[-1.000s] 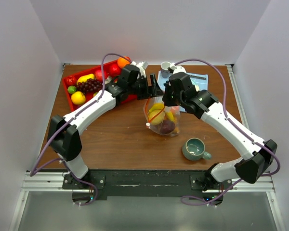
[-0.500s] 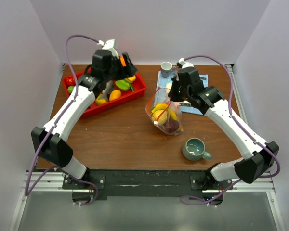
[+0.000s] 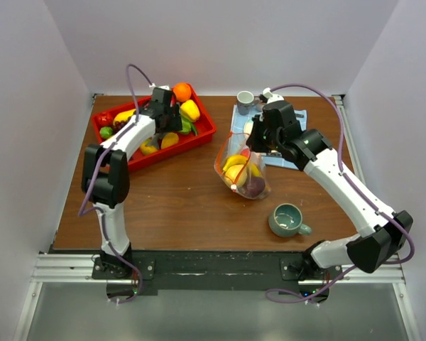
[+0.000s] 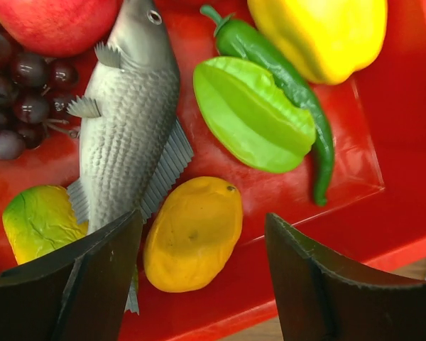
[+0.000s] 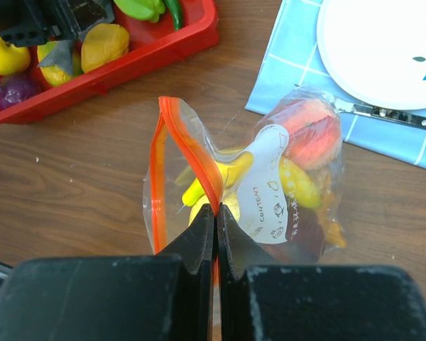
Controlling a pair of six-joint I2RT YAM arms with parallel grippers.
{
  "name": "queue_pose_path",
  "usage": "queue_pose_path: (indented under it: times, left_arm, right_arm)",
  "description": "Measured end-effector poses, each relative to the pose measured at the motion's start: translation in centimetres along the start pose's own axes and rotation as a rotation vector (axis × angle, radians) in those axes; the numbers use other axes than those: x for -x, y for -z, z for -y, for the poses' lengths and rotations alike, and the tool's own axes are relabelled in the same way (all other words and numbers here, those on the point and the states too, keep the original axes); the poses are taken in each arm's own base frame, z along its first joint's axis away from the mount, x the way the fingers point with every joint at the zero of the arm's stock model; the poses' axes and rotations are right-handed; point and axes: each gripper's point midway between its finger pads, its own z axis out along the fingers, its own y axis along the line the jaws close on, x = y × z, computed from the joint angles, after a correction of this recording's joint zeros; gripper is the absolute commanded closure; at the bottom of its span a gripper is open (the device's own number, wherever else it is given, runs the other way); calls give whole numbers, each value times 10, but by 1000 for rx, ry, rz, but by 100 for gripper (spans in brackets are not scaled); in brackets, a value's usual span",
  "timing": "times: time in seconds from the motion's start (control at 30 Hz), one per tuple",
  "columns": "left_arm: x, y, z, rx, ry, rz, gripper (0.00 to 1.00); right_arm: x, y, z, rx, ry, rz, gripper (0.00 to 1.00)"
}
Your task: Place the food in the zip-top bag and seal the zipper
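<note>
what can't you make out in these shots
left wrist: grapes run off the left edge; the left pincer covers part of the yellow-green fruit.
right wrist: the right pincer hides the zipper at its near end; the top-right corner cuts the plate.

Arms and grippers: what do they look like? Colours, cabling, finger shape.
Both alike. The left arm and right arm have white link shells with black joint housings. A purple cable loops loosely along each. The left gripper and right gripper are matte black, each with two blunt, wedge-shaped fingers. No markings visible.
</note>
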Motion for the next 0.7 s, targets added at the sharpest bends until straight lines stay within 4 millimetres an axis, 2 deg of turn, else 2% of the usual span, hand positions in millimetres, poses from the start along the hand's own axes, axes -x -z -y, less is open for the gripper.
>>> queue_pose_path:
  times: [0.2, 0.47, 0.5, 0.63, 0.7]
  left_arm:
    - [-13, -16, -3, 16, -47, -44, 27]
    - [-41, -39, -7, 36, -67, -118, 30]
    - [-44, -42, -8, 38, -68, -125, 32]
    - [-47, -44, -8, 41, -67, -131, 57]
    - [-46, -44, -8, 39, -67, -128, 64]
  right_arm:
    - [0, -1, -2, 12, -1, 1, 100]
    - [1, -2, -6, 32, -2, 4, 100]
    - [1, -2, -6, 32, -2, 5, 100]
    - [1, -3, -7, 32, -2, 5, 100]
    - [1, -5, -6, 31, -2, 1, 100]
